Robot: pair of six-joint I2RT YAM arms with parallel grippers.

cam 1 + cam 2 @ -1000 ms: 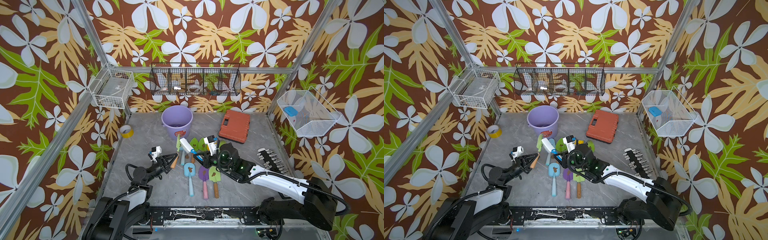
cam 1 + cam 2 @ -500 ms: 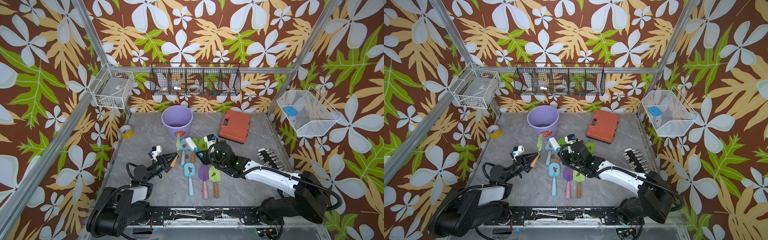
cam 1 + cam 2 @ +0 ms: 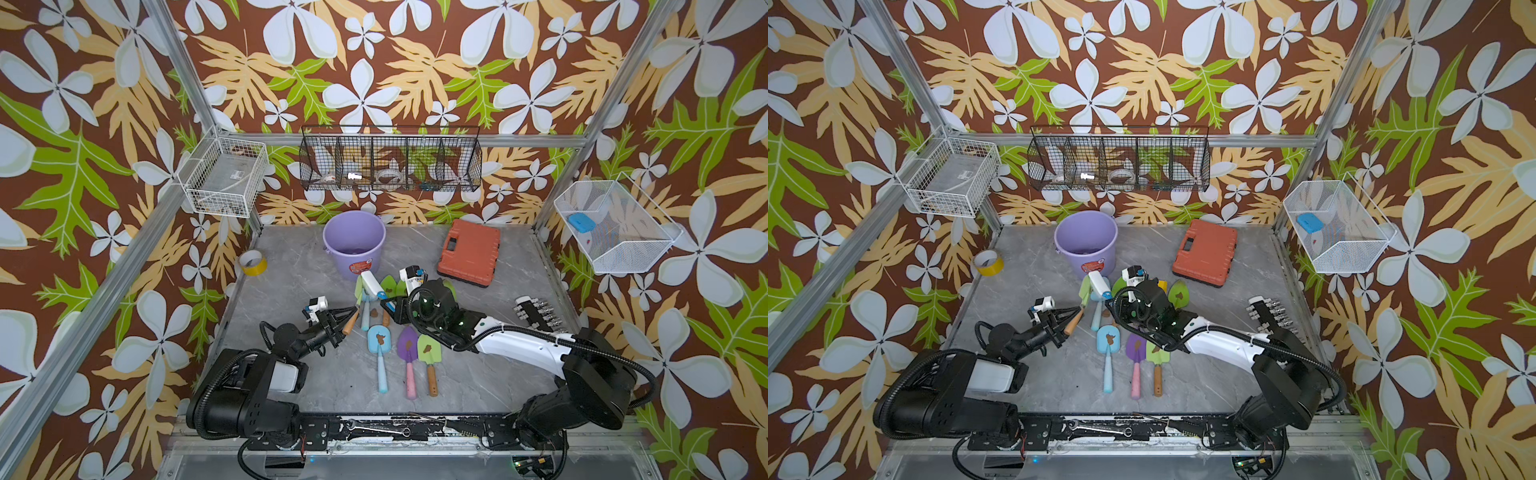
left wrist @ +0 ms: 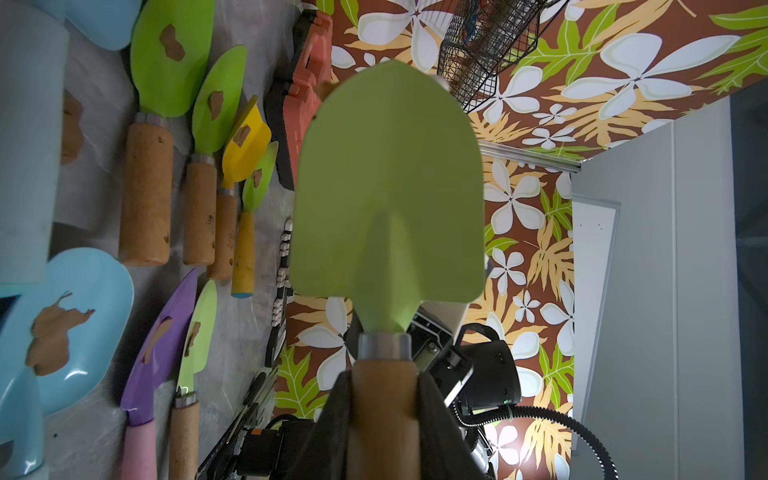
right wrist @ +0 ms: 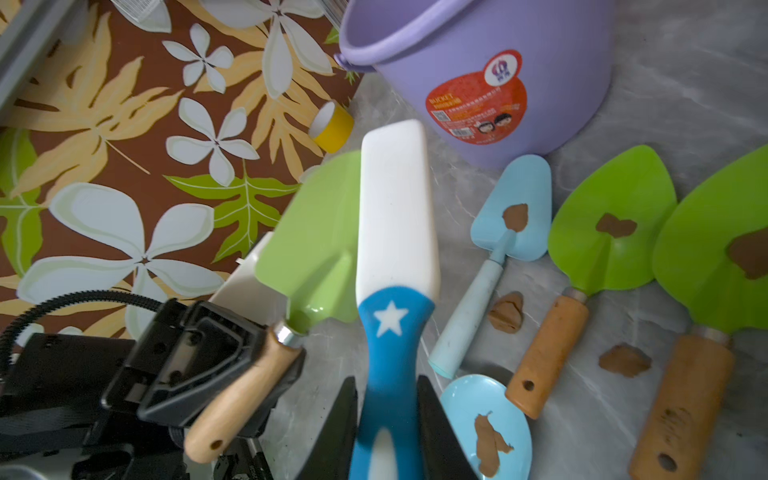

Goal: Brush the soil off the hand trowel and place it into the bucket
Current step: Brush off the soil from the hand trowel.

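Left gripper: the left gripper [image 4: 384,399] sat at the bottom centre of the left wrist view, its black jaws clamped on either side of a wooden handle.
Held trowel: a light-green metal hand trowel [image 4: 388,187] with that wooden handle was held clear of the tabletop. Its blade pointed up the frame and filled the middle of the view.
Right gripper: the right gripper [image 5: 388,419] sat at the bottom centre of the right wrist view, its jaws closed around a blue handle.
Brush: a blue-handled plastic brush with a long white head [image 5: 397,199] carried a white star on its handle. Its head overlapped the right edge of the green blade, and contact could not be told.
Soil: small flat brown clumps of soil [image 5: 506,318] lay on the table at the lower right of that view, and more sat on other blades.
Bucket: a round lilac plastic bucket [image 3: 338,264] with an orange-red sticker stood upright at the upper centre of the tabletop, near the brush head.
Other trowels: blue, purple and green trowels [image 3: 386,332] lay flat at the frame's centre.
Table: a grey marble-patterned tabletop [image 3: 299,291].
Tool case: an orange-red flat plastic tool case [image 3: 469,253] lay to the right of the bucket, apart from it.
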